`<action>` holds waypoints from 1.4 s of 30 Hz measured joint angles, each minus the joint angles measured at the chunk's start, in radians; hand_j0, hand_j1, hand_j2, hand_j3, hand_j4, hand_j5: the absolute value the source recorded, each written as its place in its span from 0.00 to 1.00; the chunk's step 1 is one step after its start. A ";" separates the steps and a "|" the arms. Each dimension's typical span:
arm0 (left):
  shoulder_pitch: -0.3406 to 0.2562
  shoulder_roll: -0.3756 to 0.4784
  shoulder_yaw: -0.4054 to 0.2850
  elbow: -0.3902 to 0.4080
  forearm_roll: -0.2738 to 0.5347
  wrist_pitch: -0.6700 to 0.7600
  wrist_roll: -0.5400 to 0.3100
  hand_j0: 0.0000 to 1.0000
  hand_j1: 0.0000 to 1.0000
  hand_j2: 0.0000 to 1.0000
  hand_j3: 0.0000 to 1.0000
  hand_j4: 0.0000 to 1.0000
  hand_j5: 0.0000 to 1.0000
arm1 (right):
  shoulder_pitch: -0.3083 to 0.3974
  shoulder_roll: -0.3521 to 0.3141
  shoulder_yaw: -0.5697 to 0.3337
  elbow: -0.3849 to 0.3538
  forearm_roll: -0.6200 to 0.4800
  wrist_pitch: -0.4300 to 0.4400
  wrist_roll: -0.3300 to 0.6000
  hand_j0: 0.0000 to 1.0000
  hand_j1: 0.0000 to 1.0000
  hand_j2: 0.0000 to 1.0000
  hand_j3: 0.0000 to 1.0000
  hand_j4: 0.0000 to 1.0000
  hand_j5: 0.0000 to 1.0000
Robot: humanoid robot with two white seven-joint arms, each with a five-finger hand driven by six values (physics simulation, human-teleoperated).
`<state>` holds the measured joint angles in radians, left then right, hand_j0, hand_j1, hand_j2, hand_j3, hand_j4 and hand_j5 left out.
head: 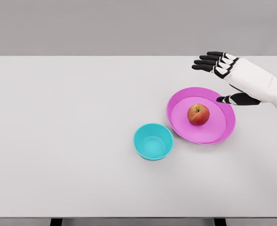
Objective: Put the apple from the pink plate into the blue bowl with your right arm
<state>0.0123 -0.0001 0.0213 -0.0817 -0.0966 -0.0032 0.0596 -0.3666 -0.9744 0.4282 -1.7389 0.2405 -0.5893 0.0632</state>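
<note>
A red apple (pixel 198 114) sits near the middle of the pink plate (pixel 178 121) on the white table. Just left of the plate and a little nearer to me stands the blue bowl (pixel 153 141), with nothing in it. My right hand (pixel 213 80) hovers above the plate's far right rim, coming in from the right edge. Its black fingers (pixel 206 62) are stretched out toward the left and the thumb (pixel 231 99) points over the plate's rim. It holds nothing and stays apart from the apple.
The white table (pixel 72 141) spans the whole view, with its far edge near the top and its front edge at the bottom. Only the plate and bowl stand on it.
</note>
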 measured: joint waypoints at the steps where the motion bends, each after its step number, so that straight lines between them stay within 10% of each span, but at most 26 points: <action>1: 0.000 0.000 0.000 0.000 0.000 0.000 0.000 1.00 1.00 1.00 1.00 1.00 1.00 | 0.000 0.000 0.000 0.001 0.000 0.000 0.000 1.00 1.00 1.00 1.00 1.00 1.00; 7: 0.000 0.000 0.000 0.000 0.000 0.000 -0.001 1.00 1.00 1.00 1.00 1.00 1.00 | 0.005 -0.013 -0.002 0.027 0.000 0.002 0.012 1.00 1.00 1.00 1.00 1.00 1.00; 13: 0.000 0.000 0.000 0.000 0.000 0.000 -0.001 1.00 1.00 1.00 1.00 1.00 1.00 | 0.005 -0.018 -0.088 0.052 0.002 -0.002 0.411 1.00 1.00 1.00 1.00 1.00 1.00; 17: 0.000 0.000 0.000 0.000 0.000 0.000 0.000 1.00 1.00 1.00 1.00 1.00 1.00 | -0.020 0.000 -0.124 0.054 0.002 0.001 0.512 1.00 1.00 1.00 1.00 1.00 1.00; 22: 0.000 0.000 0.000 0.000 0.000 0.000 0.000 1.00 1.00 1.00 1.00 1.00 1.00 | -0.216 0.078 0.005 0.134 0.000 0.005 0.541 1.00 1.00 1.00 1.00 1.00 1.00; 42: 0.000 0.000 0.000 0.000 0.000 0.000 0.000 1.00 1.00 1.00 1.00 1.00 1.00 | -0.305 0.177 0.255 0.364 0.027 0.003 0.548 1.00 1.00 1.00 1.00 1.00 1.00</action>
<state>0.0123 0.0000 0.0212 -0.0821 -0.0965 -0.0031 0.0594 -0.6719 -0.7978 0.6830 -1.3748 0.2675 -0.5864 0.6112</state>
